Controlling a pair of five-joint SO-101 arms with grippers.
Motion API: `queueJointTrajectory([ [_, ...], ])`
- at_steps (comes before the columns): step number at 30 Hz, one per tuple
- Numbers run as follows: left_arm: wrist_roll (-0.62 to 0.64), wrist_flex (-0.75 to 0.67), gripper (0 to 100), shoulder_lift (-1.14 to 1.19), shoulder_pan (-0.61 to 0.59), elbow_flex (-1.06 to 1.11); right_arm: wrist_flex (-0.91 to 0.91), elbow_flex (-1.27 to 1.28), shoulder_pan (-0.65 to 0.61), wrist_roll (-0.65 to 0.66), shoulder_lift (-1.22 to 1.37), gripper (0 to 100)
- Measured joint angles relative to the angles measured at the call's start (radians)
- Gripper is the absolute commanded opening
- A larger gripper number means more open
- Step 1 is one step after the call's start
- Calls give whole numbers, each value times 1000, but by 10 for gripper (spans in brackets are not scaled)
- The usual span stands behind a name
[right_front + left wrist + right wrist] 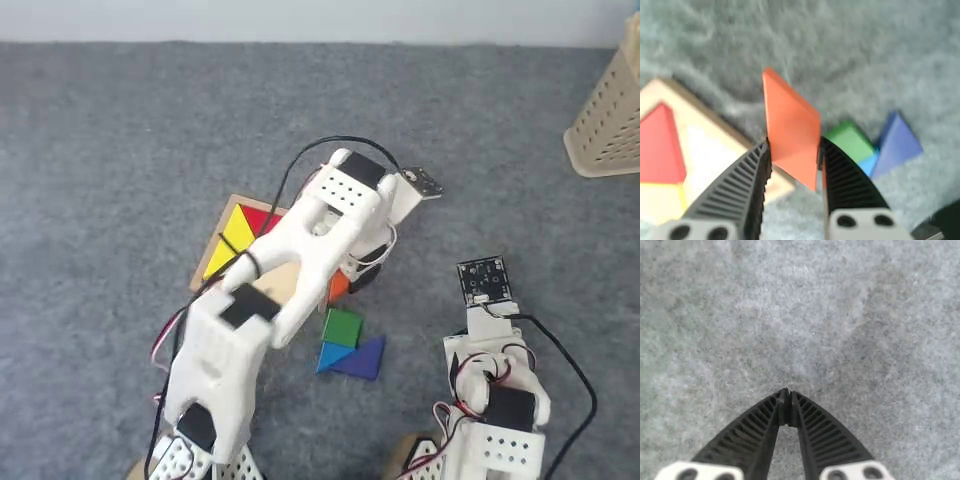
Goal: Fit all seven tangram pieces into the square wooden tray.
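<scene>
While the left gripper (792, 146) clamps its fingers on the orange piece (790, 125), held on edge just beside the right rim of the wooden tray (715, 150), the right gripper (786, 392) hangs over the grey desk (800, 300) with fingers pressed together on nothing. A red piece (660, 145) and a yellow piece (660, 202) lie in the tray. The green piece (342, 326), light blue piece (333, 357) and purple piece (365, 358) touch one another on the desk, near right of it.

Soft, even light is spread over the carpet (840, 315) ahead of the right gripper's (788, 392) jaws; only faint shadows are cast.
</scene>
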Motion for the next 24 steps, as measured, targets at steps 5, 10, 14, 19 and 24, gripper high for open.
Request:
queueJointTrajectory([
  [5,-44,0,51,-230,-32,144,0,0,0,0,0,6],
  [10,-95,-43,51,-434,-110,299,0,0,0,0,0,6],
  [14,-106,-133,51,-578,-189,476,0,0,0,0,0,6],
  [19,-106,-359,51,-736,-305,769,0,0,0,0,0,6],
  [24,-106,-641,51,-806,-376,1045,0,0,0,0,0,6],
])
